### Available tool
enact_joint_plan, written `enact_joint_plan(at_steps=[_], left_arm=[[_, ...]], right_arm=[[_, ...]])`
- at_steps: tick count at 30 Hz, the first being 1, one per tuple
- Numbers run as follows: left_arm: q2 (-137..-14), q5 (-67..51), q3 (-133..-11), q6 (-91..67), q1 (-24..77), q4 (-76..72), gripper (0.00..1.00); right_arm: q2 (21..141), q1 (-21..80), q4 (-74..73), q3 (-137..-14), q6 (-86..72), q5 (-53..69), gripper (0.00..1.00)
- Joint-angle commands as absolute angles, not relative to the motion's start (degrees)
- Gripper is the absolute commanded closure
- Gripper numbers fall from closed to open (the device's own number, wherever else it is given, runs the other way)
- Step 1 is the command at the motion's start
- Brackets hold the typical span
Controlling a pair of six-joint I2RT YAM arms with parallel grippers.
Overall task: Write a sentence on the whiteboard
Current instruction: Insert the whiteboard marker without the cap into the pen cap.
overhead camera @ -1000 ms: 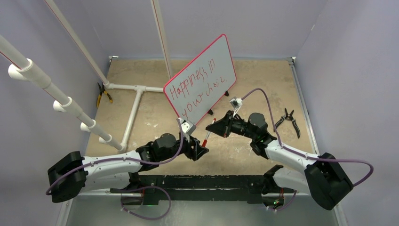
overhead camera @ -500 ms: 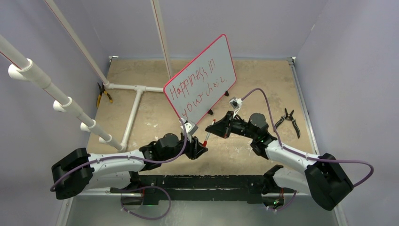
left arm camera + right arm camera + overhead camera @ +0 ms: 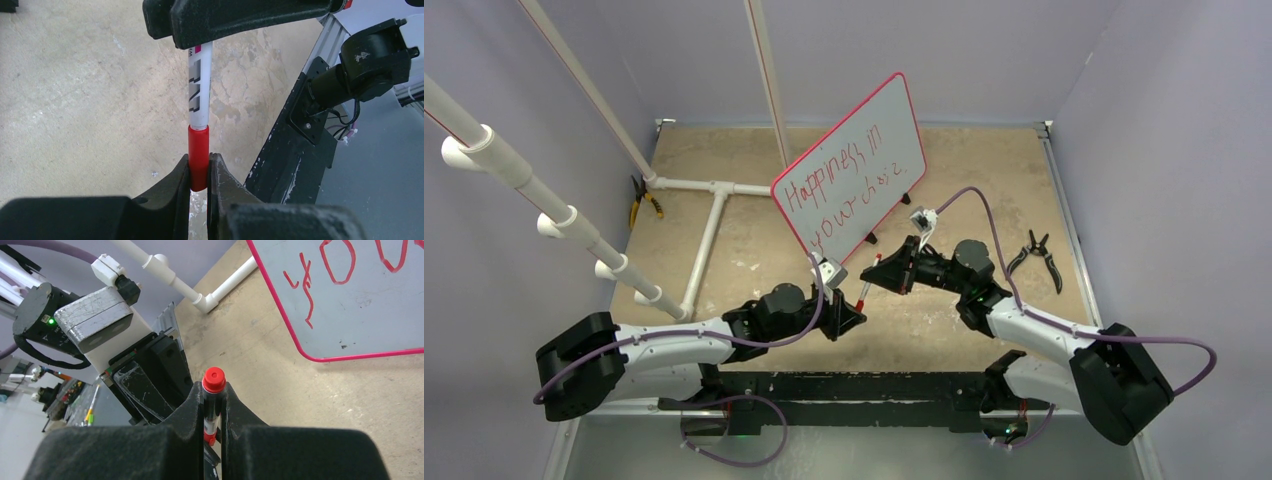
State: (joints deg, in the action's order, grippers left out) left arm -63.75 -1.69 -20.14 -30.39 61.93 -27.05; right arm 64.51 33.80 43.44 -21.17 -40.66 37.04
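The marker (image 3: 200,85) is clamped at both ends: the left gripper (image 3: 199,161) is closed on the red cap (image 3: 198,140), the right gripper (image 3: 213,390) on the barrel. The cap is best drawn straight along the barrel, without sideways bending. The whiteboard (image 3: 894,110), bearing the sentence (image 3: 839,185), is seen at upper centre.

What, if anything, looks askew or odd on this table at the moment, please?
The whiteboard stands turned at an angle to the edges of the table, so the sentence runs slanted. Also unusual: both grippers clamp one marker, the left gripper on its red end, the right gripper on the barrel.
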Motion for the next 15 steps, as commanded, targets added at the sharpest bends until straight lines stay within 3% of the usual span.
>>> enact_joint_plan(at_steps=[1, 15], left_arm=[[-62.86, -2.68, -21.14, -29.92, 61.55, -32.16, 1.0], [-60.26, -14.12, -20.88, -28.19, 57.19, -38.75, 1.0]], right_arm=[[65.0, 34.18, 43.64, -20.51, -35.41, 40.35, 1.0], [69.15, 35.28, 35.38, -20.02, -28.57, 50.81, 1.0]])
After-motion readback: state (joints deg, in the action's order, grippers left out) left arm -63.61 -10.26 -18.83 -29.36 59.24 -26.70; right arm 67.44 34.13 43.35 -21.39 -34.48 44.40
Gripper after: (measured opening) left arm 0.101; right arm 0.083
